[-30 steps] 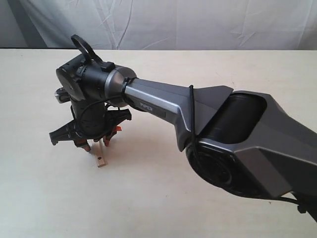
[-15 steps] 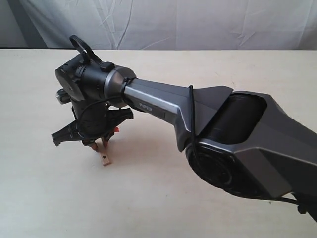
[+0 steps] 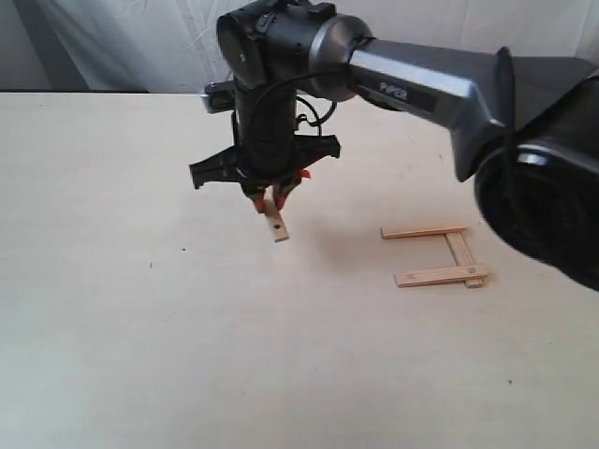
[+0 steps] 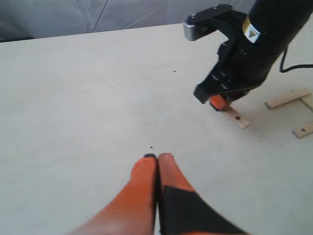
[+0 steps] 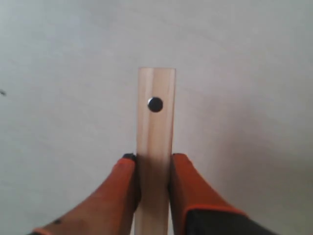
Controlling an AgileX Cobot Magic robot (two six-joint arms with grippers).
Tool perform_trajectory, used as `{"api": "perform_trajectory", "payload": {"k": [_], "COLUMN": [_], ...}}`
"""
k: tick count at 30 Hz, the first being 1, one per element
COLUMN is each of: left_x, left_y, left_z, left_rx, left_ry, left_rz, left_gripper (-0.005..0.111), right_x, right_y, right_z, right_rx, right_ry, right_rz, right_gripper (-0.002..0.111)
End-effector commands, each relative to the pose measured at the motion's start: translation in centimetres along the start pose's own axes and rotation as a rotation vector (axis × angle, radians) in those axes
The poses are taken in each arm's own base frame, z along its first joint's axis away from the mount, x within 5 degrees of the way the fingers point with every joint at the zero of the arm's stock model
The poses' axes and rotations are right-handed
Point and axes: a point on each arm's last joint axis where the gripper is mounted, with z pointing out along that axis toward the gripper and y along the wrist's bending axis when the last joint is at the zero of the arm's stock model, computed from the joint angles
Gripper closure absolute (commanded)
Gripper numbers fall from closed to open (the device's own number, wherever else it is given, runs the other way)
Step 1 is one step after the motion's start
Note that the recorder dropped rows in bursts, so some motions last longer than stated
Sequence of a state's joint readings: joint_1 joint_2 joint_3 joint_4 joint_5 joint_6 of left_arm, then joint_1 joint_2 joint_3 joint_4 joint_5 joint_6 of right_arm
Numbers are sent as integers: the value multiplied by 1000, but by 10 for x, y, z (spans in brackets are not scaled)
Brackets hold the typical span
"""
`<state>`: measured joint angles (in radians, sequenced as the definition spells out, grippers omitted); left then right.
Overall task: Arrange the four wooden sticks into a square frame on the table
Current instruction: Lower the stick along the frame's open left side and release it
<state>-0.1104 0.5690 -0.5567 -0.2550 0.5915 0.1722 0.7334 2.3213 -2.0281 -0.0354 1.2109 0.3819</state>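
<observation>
- Right fingers (image 5: pixel 122 191) clamped on the 4th stick (image 5: pixel 155 127), dotted end jutting beyond them, clear of the tabletop (image 3: pixel 140 327).
- Left fingers (image 4: pixel 144 186) pressed together, empty.
- 3-stick frame (image 3: pixel 440 276) lies well apart from the right fingers, open side facing them.
- Next, likely: carry across, lay over both free ends.

Four wooden sticks: one held stick (image 3: pixel 277 225), three flat sticks (image 3: pixel 440 275). One left end effector (image 4: pixel 157 158), one right end effector (image 3: pixel 272 199). One bench (image 3: pixel 112 327).
</observation>
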Motion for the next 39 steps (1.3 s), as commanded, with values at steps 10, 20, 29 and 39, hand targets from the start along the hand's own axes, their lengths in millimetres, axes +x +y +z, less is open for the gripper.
{"api": "perform_trajectory", "payload": {"k": [10,20,29,39], "left_x": [0,0,0,0], "left_y": [1,1,1,1], "left_z": [-1,-1,-1,-1], "left_rx": [-7,-7,-7,-7], "left_ry": [-10,-10,-10,-10], "left_rz": [2,2,2,2], "left_gripper": [107,107,107,107], "right_x": [82,78,75,76], "right_y": [-141,-141,-140,-141], "right_z": [19,25,26,-1], "right_rx": [82,79,75,64], "right_ry": [122,73,47,16], "right_rz": [244,284,258,212], "right_gripper": [109,109,81,85]}}
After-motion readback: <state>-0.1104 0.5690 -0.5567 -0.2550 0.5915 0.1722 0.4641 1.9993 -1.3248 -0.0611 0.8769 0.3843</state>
